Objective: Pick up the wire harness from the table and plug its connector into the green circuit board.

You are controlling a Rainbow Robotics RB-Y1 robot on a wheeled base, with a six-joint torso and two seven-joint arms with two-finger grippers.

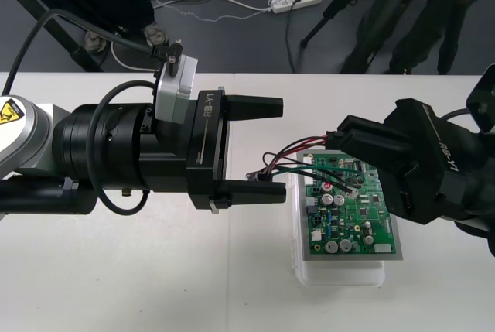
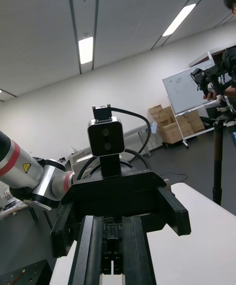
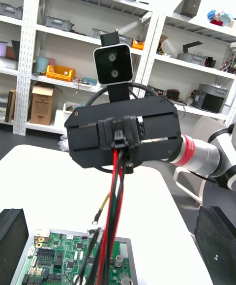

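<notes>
Over board (image 1: 362, 216), right tool (image 1: 344, 140) half-hides plug (image 3: 119, 141).

Your fingers (image 1: 255, 106) were matt black plastic — the harness wires (image 3: 113, 191) smooth-coated, the green board (image 1: 363, 212) glossy, the table (image 1: 116, 270) matt.

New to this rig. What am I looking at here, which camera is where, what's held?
A two-armed robot. The front view looks down on a light table; each wrist view rides one arm and faces the other arm's tool. A green circuit board sits on a white base. The left tool hangs open beside the board, holding nothing. The right tool, above the board's far edge, is shut on the wire harness by its black plug; red, black and green wires droop towards the board. The plug is not in the board yet.
</notes>
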